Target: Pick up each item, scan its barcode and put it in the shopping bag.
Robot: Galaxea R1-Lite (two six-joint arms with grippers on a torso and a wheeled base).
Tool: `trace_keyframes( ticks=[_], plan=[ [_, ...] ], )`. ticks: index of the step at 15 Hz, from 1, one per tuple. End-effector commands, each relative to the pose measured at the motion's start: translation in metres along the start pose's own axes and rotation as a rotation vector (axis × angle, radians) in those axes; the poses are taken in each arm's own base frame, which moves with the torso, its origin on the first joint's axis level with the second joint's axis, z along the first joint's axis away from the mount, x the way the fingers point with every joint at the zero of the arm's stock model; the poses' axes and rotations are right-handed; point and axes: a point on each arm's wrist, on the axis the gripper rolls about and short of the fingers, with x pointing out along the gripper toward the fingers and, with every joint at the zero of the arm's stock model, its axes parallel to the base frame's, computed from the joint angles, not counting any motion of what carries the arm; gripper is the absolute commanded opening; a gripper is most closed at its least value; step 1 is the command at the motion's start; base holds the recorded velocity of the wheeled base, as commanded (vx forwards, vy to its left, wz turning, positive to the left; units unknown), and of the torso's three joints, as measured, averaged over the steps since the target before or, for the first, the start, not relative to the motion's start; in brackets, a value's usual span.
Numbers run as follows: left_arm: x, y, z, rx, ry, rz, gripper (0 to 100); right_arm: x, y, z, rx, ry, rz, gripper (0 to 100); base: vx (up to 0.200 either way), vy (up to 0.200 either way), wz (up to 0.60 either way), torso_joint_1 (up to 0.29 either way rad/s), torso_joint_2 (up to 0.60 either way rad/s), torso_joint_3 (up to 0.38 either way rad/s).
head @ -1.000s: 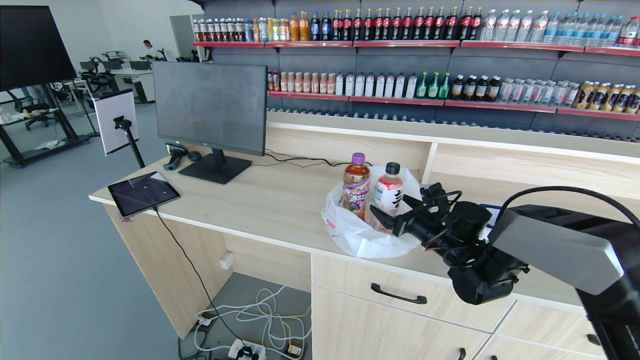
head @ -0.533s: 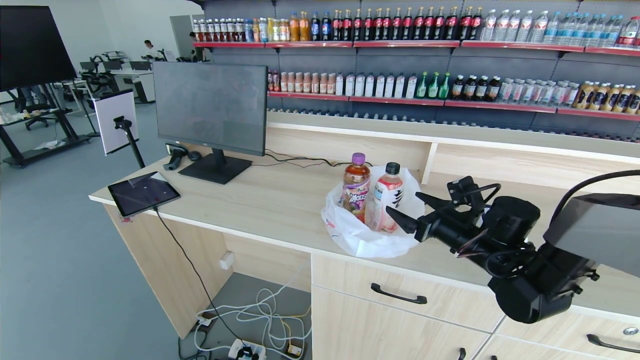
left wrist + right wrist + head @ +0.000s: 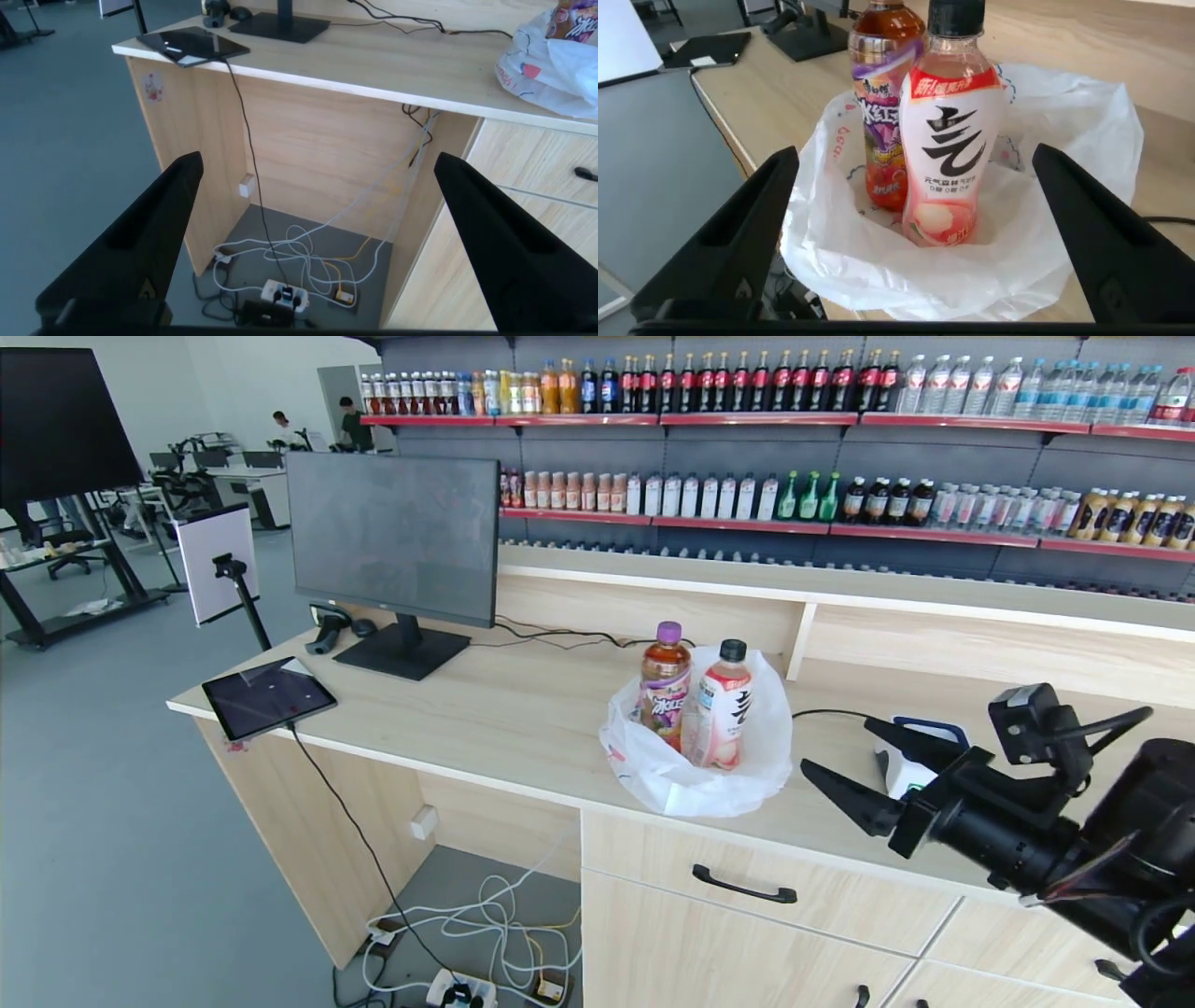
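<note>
Shopping bag (image 3: 691, 784): white plastic, slumped open on the desk (image 3: 523, 709) close to its front edge.
Purple-capped bottle (image 3: 665, 683): upright inside the bag, on the side toward the robot's left, touching or just beside its neighbour.
Black-capped bottle (image 3: 724, 705): also upright in the bag, with a pink-and-white label, on the side toward the robot's right.
Right tool (image 3: 836, 743): fingers spread wide with nothing between them, held over the desk's front edge, near the bag but apart from it.
Left tool (image 3: 318, 159): fingers apart and empty, held low and off the desk, facing the open bay beneath it where cables (image 3: 299, 257) lay on the floor — well apart from the bag.
Scanner (image 3: 898, 770): a white-and-blue unit on the desk, just behind the right tool.
Key relation: the bag lay to the robot's left of the right tool, whose fingertips pointed straight at it. Both bottles' long axes ran vertical, so the fingers faced their sides rather than their caps. The right arm was by far the nearer.
Stage: both bottles stood bagged, so the task looked at or near its end — a judgement from how things lay.
Risk: any push toward the bag could have tipped the tall bottles or dragged the thin plastic.
</note>
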Motion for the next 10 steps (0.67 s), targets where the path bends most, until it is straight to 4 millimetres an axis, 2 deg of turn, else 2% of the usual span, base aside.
trace_keyframes(
  ticks=[1, 3, 7, 9, 10],
  plan=[
    [0.000, 0.000, 0.000, 0.000, 0.000, 0.000, 100, -0.052, 0.018, 0.014, -0.026, -0.035, -0.003, 100, 0.000, 0.000, 0.00, 0.000, 0.00, 0.000],
    [0.000, 0.000, 0.000, 0.005, 0.000, -0.001, 100, -0.072, 0.025, 0.020, -0.072, -0.070, -0.008, 100, 0.000, 0.000, 0.00, 0.000, 0.00, 0.000],
    [0.000, 0.000, 0.000, 0.005, 0.000, -0.001, 100, -0.080, 0.027, 0.030, -0.132, -0.127, -0.066, 100, 0.000, 0.000, 0.00, 0.000, 0.00, 0.000],
    [0.000, 0.000, 0.000, 0.005, 0.000, -0.001, 100, -0.083, 0.028, 0.031, -0.131, -0.121, -0.078, 100, 0.000, 0.000, 0.00, 0.000, 0.00, 0.000],
    [0.000, 0.000, 0.000, 0.003, 0.000, 0.000, 100, -0.091, 0.031, 0.029, -0.138, -0.070, -0.087, 100, 0.000, 0.000, 0.00, 0.000, 0.00, 0.000]
  ],
)
